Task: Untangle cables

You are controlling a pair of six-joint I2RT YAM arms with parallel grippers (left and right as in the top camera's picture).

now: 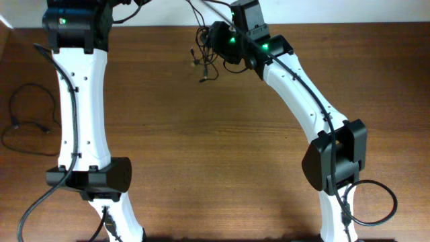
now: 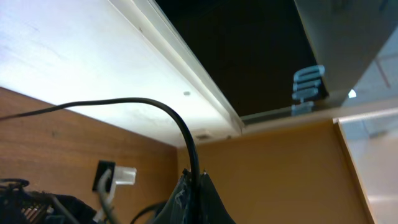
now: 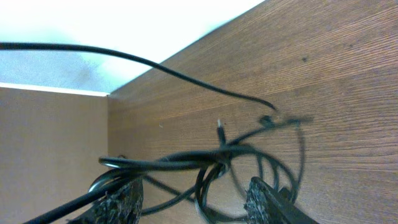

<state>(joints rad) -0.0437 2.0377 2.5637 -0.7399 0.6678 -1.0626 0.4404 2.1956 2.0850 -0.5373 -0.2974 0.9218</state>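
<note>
The cables (image 1: pixel 203 57) form a small black clump with loose plug ends near the table's far edge, just left of my right gripper (image 1: pixel 213 42). In the right wrist view the loops (image 3: pixel 217 165) lie across and between the right gripper's (image 3: pixel 196 199) two fingers, which stand wide apart; one thin cord (image 3: pixel 155 65) runs off to the upper left. My left gripper (image 2: pixel 194 180) is raised past the far edge and is shut on a single black cord (image 2: pixel 143 102) that arcs away to the left in the left wrist view. Its jaws lie beyond the top of the overhead view.
A separate thin black cord (image 1: pixel 27 114) lies in a loop on the table at the far left. The right arm's own thick cable (image 1: pixel 376 202) loops at the bottom right. A white connector (image 2: pixel 121 176) shows in front of the table top in the left wrist view.
</note>
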